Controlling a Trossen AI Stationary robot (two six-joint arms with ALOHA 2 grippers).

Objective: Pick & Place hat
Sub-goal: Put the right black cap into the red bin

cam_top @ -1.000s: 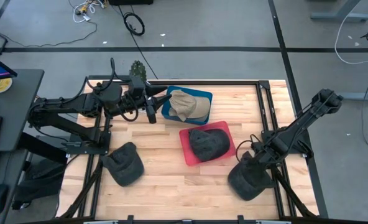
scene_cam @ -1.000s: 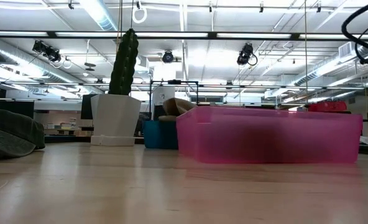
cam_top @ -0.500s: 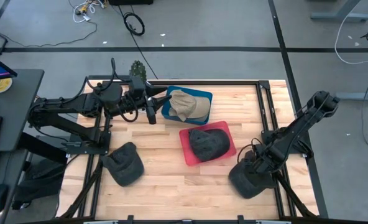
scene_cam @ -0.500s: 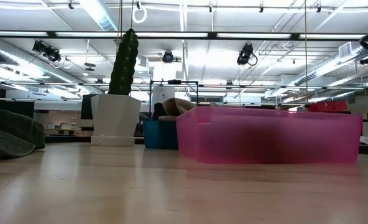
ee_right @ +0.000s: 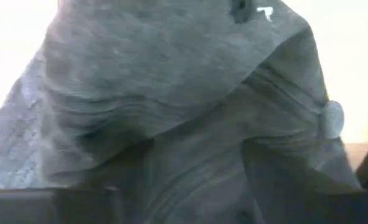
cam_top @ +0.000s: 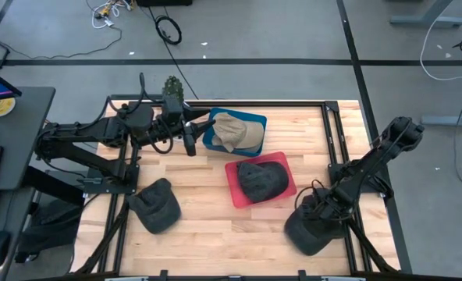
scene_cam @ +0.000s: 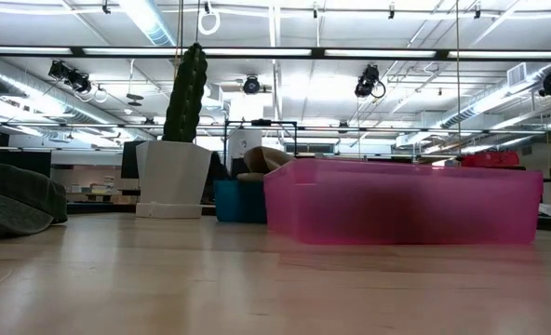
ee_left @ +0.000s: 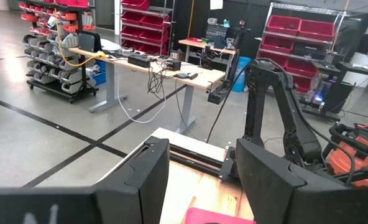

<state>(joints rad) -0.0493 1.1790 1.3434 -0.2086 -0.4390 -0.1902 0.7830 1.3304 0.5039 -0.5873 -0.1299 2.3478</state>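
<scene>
Right gripper (cam_top: 318, 212) low over dark hat (cam_top: 307, 232) at table's (cam_top: 215, 234) near right corner; fingers part open, any motion not discernible. Left gripper (cam_top: 190, 133) parked beside blue bin (cam_top: 256, 122) holding tan hat (cam_top: 232, 131), fingers (ee_left: 143, 177) parted. Second dark hat (cam_top: 262, 179) in pink bin (cam_top: 235, 193); third (cam_top: 156, 206) near left
</scene>
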